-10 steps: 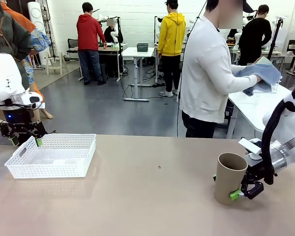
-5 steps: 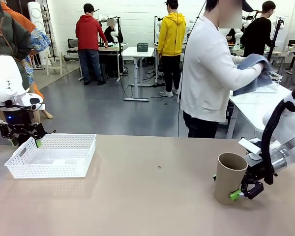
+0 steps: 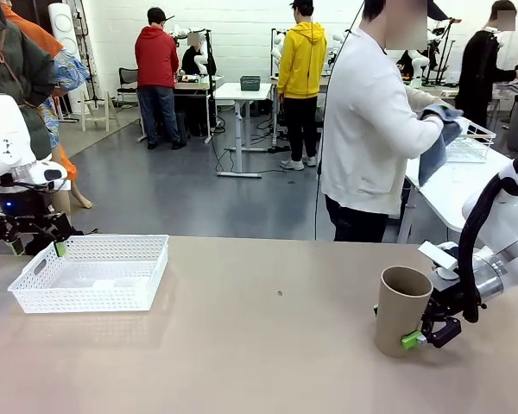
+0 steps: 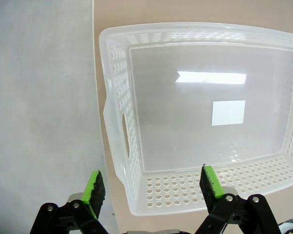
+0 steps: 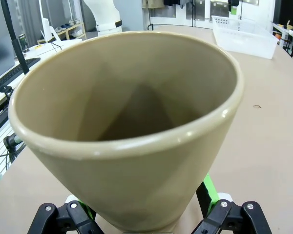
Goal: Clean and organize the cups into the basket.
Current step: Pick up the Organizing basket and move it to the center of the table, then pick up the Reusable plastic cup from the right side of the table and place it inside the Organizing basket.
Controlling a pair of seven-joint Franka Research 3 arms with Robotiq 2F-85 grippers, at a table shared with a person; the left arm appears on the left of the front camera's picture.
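You work in an open workshop with a grey floor [image 3: 181,190] and white walls; the tan table [image 3: 268,345] spans the near side; past its far edge a person [image 3: 367,129] in a white top turns toward a white bench [image 3: 453,185] behind, holding a blue cloth [image 3: 433,147]; the white basket [image 3: 91,274] sits at the table's left end, a plain white rectangle [image 4: 228,112] on its bottom, whether a label you cannot tell; the tan cup [image 3: 401,310] stands mouth up near the right end, clamped low by the right gripper [image 3: 426,336] between green pads; the left gripper [image 4: 151,183] hovers spread wide above the basket's short handle end, grasping nothing
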